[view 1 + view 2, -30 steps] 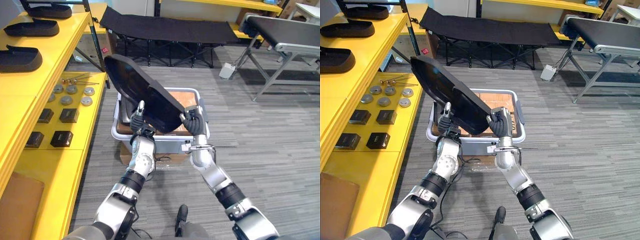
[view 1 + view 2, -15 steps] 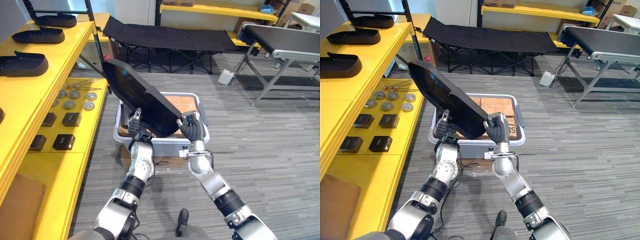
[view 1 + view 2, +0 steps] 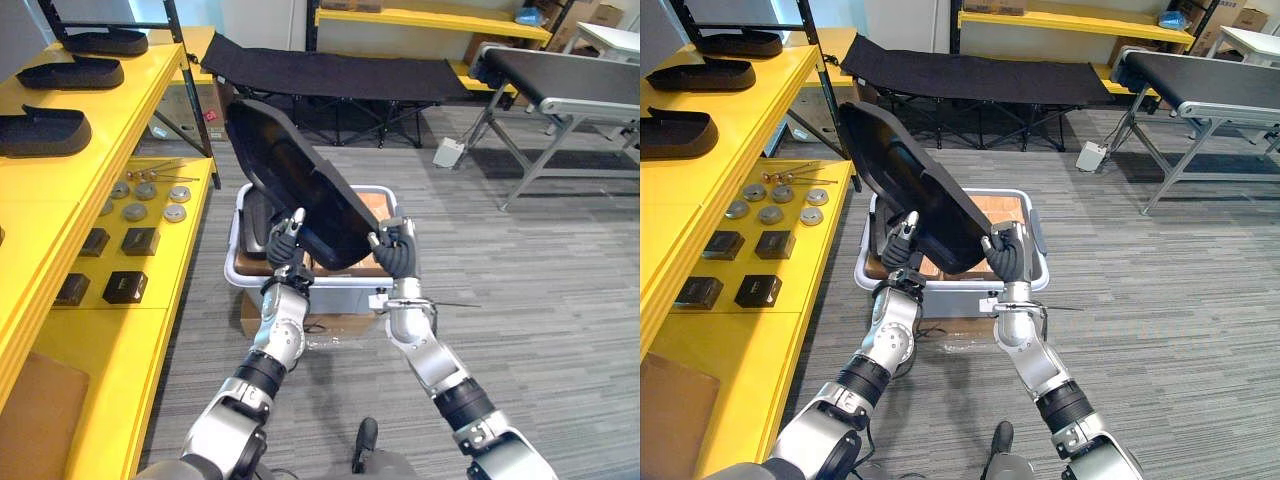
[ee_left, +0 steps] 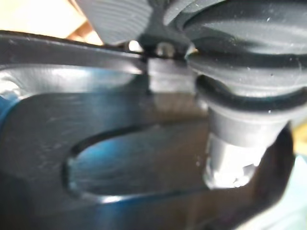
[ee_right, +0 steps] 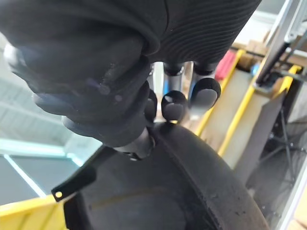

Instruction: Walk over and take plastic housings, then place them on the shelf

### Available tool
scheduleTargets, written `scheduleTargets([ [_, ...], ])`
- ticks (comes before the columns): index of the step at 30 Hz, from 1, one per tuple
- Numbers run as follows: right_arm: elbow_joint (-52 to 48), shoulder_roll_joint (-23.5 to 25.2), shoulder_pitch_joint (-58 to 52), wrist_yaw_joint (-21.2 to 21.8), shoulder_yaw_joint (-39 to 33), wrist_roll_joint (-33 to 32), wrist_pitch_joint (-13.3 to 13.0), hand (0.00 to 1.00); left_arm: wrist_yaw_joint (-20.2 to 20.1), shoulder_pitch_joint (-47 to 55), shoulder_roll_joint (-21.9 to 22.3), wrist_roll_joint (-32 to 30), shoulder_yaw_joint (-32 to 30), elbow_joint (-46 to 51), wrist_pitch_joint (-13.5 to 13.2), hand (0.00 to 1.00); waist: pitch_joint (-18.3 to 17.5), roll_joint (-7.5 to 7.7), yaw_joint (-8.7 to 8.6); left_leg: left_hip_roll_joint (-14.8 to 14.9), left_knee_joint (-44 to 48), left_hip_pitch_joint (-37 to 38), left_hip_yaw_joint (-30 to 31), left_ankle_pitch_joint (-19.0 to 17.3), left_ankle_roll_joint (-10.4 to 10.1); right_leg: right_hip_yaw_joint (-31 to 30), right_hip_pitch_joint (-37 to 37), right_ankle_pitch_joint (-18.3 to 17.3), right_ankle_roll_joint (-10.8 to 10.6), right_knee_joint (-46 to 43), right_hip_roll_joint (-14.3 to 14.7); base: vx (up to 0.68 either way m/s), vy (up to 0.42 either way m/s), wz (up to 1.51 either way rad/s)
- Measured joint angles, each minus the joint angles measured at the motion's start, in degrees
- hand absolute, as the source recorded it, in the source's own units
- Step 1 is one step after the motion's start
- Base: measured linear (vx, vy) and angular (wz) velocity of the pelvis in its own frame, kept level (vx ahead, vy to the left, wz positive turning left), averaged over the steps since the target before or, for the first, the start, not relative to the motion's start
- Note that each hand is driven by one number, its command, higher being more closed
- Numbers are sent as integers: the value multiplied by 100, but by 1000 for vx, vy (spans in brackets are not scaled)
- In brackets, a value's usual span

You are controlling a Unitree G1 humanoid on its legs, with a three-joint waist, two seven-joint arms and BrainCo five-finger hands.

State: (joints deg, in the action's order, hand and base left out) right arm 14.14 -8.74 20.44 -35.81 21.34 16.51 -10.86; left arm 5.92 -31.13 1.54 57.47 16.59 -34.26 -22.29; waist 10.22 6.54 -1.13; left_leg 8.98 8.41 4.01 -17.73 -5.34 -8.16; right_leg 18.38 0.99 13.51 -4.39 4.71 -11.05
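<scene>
Apparently left hand (image 3: 283,245) round housing (image 3: 300,185)

Bright even indoor light, soft shadows on the carpet (image 3: 560,300), pale glare on the black housing (image 4: 120,143)

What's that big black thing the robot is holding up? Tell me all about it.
A large black plastic housing, a smooth, slightly glossy curved shell with a raised rim. It is tilted, held above a grey bin; the left robot hand and right robot hand grip its lower edge at either side.
</scene>
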Motion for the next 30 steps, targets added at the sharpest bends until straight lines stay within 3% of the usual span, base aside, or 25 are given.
scheduleTargets([
  [5, 27, -117, 13, -177, -119, 4, 83, 100, -73, 0, -3, -1, 90, 196, 99, 0, -50, -93, 2, -3, -2, 0, 3, 0, 1, 3, -1, 0, 0, -1, -3, 0, 0, 0],
  [19, 659, -308, 691, -422, -491, 219, 661, 100, -317, 157, -22, 1, 366, 210, 500, 0, -51, -96, 5, -17, 9, -13, 81, -3, 7, 52, -38, -17, -16, -2, -18, 0, 0, 2],
  [30, 1014, -475, 1020, -331, -681, 230, 737, 100, -395, 208, -24, 59, 484, 376, 619, 0, -49, -110, 15, -31, 140, -41, 146, -112, 40, 87, -106, -54, -59, -3, -51, 3, 1, 3],
])
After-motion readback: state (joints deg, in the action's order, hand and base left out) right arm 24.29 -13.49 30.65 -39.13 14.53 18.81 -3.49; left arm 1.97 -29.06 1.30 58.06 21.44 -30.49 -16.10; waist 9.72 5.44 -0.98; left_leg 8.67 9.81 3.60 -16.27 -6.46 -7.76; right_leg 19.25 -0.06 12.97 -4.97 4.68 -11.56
